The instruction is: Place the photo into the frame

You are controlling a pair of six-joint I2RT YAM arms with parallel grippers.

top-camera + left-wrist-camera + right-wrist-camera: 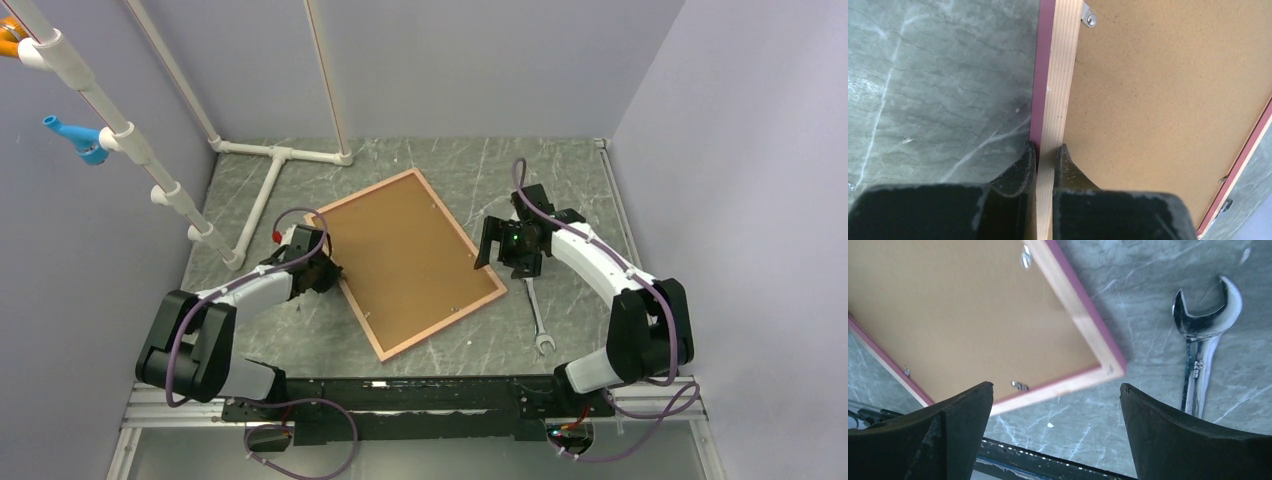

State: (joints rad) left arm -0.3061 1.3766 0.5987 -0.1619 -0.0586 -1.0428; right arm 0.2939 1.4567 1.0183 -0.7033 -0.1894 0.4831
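1. The frame (447,323) lay face down and askew on the table (580,180), between the two arms, with the brown backing board (400,260) seated inside its rails.
2. The photo showed in no view; whether it sat under the board could not be told.
3. The left gripper (1046,150) was clamped on the frame's left rail, one finger on the pink outer face and the other on the inner side against the board.
4. The right gripper (1057,385) was spread wide and held nothing. It hung over the frame's near right corner, apart from the wood, with a wrench (1198,340) lying on the table just beyond that corner.
5. The step in hand looked like steadying or raising the frame by that left rail, probably so the back could be worked on.
6. To do it well, the pinch should stay square across the rail. The rail is narrow, so a twisted grip would likely slip off or lever the frame round on the table.
7. Any lift ought to be slow and low, since one-sided holding lets the far corner drag.
8. The small metal clips (1020,386) on the rails appeared to be what keeps the board in, so they would need turning before it could come out.
9. The right fingers would have to close a good deal to grip so thin an edge, and should keep off the wrench.
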